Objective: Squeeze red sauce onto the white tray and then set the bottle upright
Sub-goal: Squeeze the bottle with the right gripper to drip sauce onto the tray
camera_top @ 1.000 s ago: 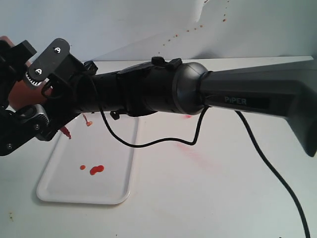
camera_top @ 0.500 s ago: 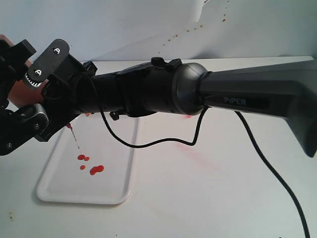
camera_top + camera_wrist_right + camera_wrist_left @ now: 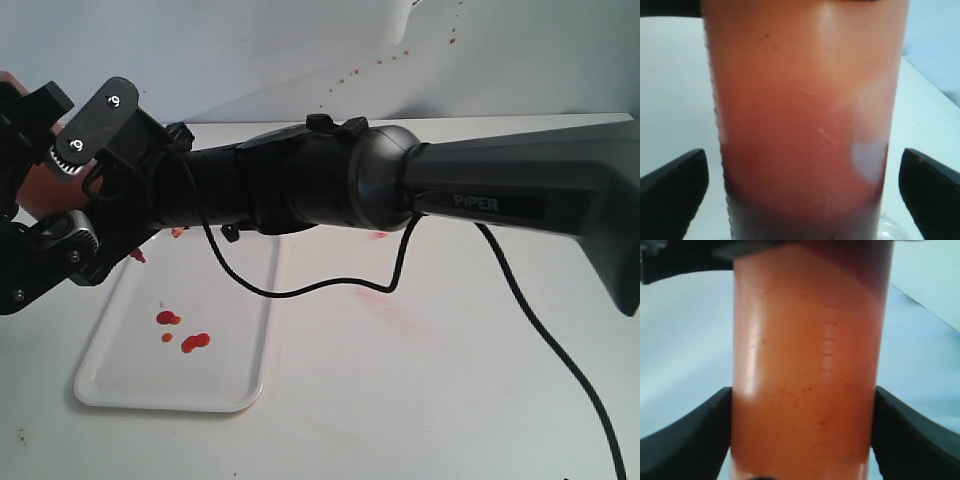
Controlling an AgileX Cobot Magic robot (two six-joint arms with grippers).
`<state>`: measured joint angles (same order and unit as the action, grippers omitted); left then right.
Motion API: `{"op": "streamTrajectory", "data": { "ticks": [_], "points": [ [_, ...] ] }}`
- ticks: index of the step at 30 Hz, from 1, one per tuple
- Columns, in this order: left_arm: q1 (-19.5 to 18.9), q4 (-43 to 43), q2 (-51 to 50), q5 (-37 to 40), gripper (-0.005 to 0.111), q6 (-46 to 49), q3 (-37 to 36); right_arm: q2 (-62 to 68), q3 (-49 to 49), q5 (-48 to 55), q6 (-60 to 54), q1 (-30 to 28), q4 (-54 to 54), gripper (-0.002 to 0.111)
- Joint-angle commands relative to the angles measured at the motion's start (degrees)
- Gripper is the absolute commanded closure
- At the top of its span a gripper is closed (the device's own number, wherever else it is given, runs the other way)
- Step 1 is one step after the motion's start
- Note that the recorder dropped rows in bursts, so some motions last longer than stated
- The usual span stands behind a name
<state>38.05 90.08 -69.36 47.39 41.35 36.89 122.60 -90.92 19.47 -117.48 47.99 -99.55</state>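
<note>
The thin red thread that ran from the nozzle (image 3: 137, 256) down to the white tray (image 3: 120, 385) half a second ago is gone, and nothing falls now. It left a fresh blob just toward the tray's far edge from the 2 that lay there 1 second ago. That makes 3 patches of red sauce (image 3: 195, 342), clustered around the tray's middle and well inside its rim.

The bottle (image 3: 40, 190) hangs tipped above the tray's far-left corner, with its nozzle pointing down over the tray and its body out past the tray's left edge. The left gripper (image 3: 802, 415) pinches the bottle (image 3: 805, 380), both fingers pressed against its sides. The right gripper (image 3: 802, 165) straddles the bottle (image 3: 805, 125) with its fingers spread, and a strip of white table shows on each side, so it is not touching.

My reading is that a squeeze has just been let go. With sauce on the tray, that half of the task looks met. What is left is turning the bottle nozzle-up and standing it down. A late drip from the nozzle is the likely nuisance.
</note>
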Motion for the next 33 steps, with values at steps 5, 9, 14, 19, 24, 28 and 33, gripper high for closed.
{"op": "streamTrajectory", "data": {
  "ticks": [5, 9, 14, 19, 24, 28, 33],
  "points": [
    [0.17, 1.31, 0.46, 0.84, 0.107, -0.15, 0.47, -2.13, -0.46, 1.11, 2.12, -0.1, 3.07, 0.003],
    [0.17, 1.31, 0.46, 0.84, 0.107, -0.15, 0.47, -2.97, -0.46, 1.04, 5.95, -0.1, 6.82, 0.003],
    [0.17, 0.85, 0.69, 0.98, 0.107, -0.38, 0.47, -3.52, -0.46, 1.27, 14.15, -0.1, 17.0, 0.003],
    [0.17, 0.85, 0.69, 0.98, 0.107, -0.38, 0.47, -3.52, -0.46, 2.59, 16.71, -0.1, 18.18, 0.003],
    [0.17, 0.85, 0.69, 0.98, 0.107, -0.38, 0.47, -3.52, -0.46, 1.47, 17.54, -0.1, 18.18, 0.011],
    [0.17, 0.85, 0.69, 0.98, 0.107, -0.38, 0.47, -3.52, -0.46, 0.09, 17.54, -0.1, 18.18, 0.061],
    [0.17, 0.57, 0.69, 0.98, 0.107, -0.38, 0.47, -3.87, -0.46, 1.22, 17.07, -0.1, 18.51, 0.105]
  ]
}}
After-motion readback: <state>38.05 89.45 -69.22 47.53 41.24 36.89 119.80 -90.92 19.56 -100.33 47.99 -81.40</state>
